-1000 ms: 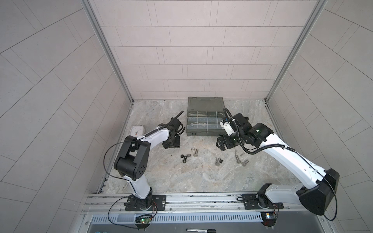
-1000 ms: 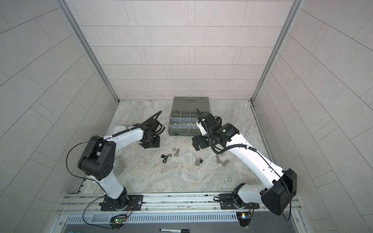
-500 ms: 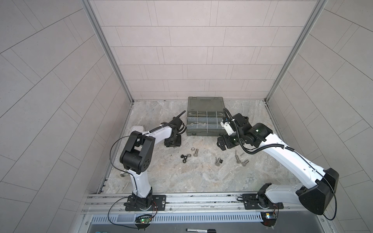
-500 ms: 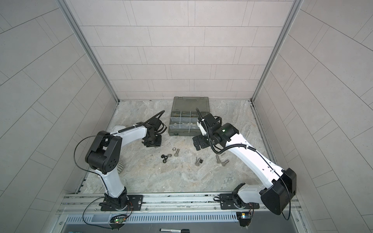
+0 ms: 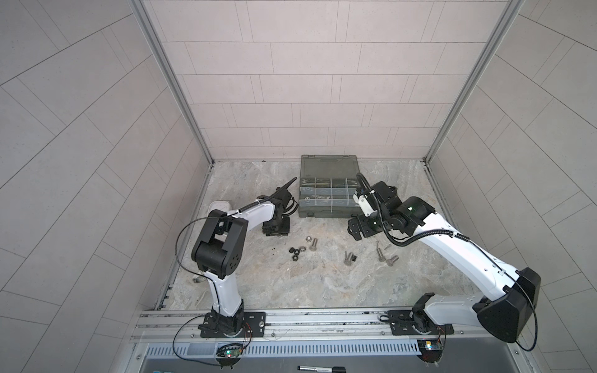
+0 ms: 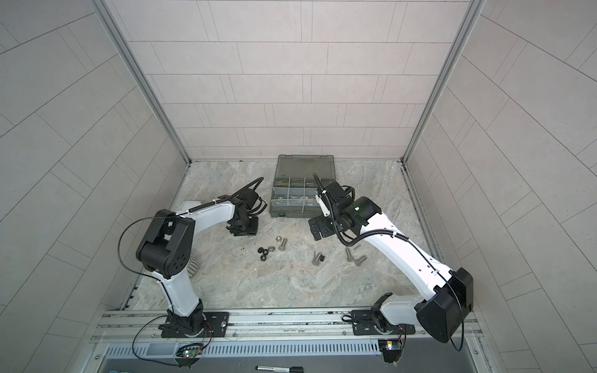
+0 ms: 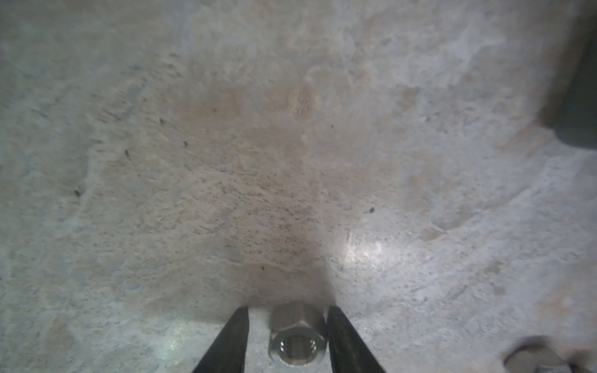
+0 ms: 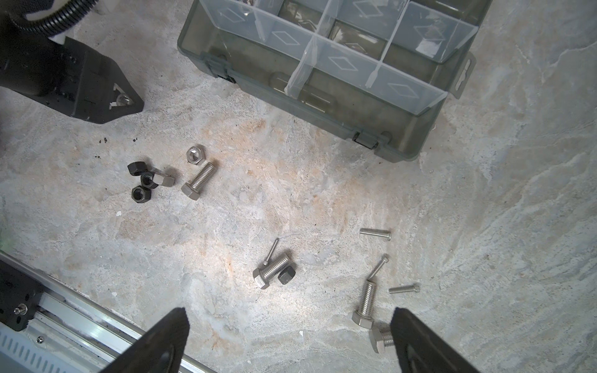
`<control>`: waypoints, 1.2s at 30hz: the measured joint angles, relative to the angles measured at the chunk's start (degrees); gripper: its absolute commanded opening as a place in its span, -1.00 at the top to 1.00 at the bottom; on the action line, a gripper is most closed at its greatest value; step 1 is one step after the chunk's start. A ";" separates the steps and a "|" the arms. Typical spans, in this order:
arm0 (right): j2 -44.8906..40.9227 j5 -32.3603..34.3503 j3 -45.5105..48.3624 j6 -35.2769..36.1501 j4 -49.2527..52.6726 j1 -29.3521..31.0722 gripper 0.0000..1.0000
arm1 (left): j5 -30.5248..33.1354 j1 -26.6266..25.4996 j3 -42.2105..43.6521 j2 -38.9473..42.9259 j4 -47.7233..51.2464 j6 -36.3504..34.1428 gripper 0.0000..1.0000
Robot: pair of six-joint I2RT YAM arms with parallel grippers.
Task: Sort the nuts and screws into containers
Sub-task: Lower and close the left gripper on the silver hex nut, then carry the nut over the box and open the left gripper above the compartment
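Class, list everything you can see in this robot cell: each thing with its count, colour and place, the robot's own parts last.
thick bolts: four, silver, on the table
thin screws: four, silver, among the right-side bolts
black nuts: four, black, three clustered, one against a bolt
silver nuts: three, silver, one inside the left tool
organizer case: one, grey-green, lid open, at the back
mug: one, ribbed grey, table's left edge
white object: one, white, left edge, further back
marker pen: one, black and pale, front ledge
left tool: one, black, straddling a silver nut
right tool: one, black, open, by the case's front corner
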State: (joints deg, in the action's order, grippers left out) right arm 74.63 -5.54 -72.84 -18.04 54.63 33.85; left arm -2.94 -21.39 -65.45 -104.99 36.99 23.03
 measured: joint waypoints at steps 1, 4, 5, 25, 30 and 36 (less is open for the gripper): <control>0.04 0.00 0.00 -0.02 -0.02 0.00 -0.99 | 0.00 0.00 0.00 0.00 0.02 -0.11 0.14; 0.35 -0.04 0.00 -0.20 -0.22 0.00 -0.99 | 0.02 0.00 0.00 0.00 0.17 -0.33 0.29; 0.55 -0.11 0.00 -0.22 -0.33 0.00 -0.98 | 0.02 0.00 0.00 -0.02 0.22 -0.33 0.37; 2.14 -0.11 -1.42 -0.42 -0.39 0.00 -0.99 | -0.48 0.00 -16.09 -1.62 6.21 -2.12 0.61; 3.89 0.31 -3.63 -0.37 -0.42 0.00 -0.99 | -1.11 0.00 -29.42 -8.96 7.45 -2.62 0.61; 6.49 1.14 -6.12 0.33 -0.26 -0.50 -0.99 | -3.52 0.00 -41.55 -17.73 9.29 -2.51 0.61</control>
State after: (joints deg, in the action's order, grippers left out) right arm 81.12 -4.40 -78.96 -17.72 54.37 33.34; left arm -6.46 -21.39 -107.00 -122.72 46.28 20.51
